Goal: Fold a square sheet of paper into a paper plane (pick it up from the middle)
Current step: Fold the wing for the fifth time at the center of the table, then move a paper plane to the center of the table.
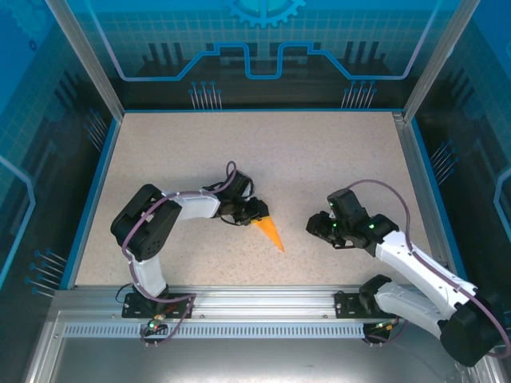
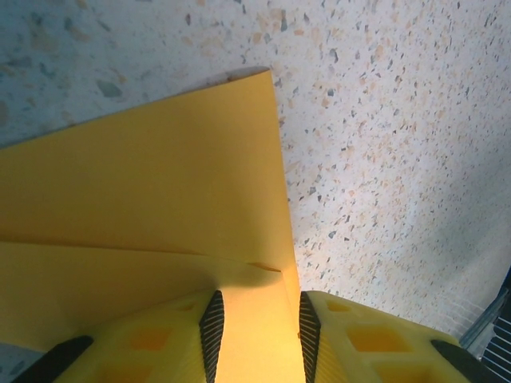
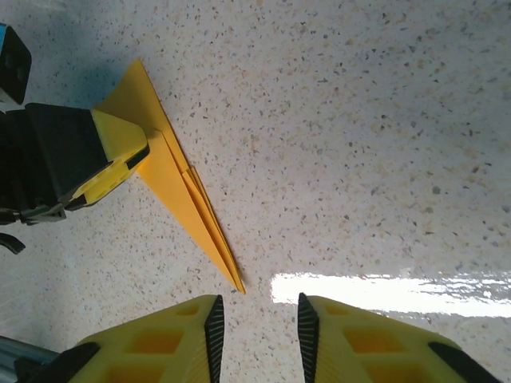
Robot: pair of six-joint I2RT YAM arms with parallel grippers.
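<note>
Left gripper [image 2: 257, 309] sits over wide tail of paper plane [image 3: 185, 199], its pads apart. Right gripper [image 3: 257, 309] narrowly parted, empty, with nose tip just ahead on bench [image 3: 375, 144]. I'd come in low and clamp nose squarely without dragging it.

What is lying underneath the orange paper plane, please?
The speckled table shows around the paper plane; anything beneath it is covered. The left pincer is part open over its wide end.
</note>
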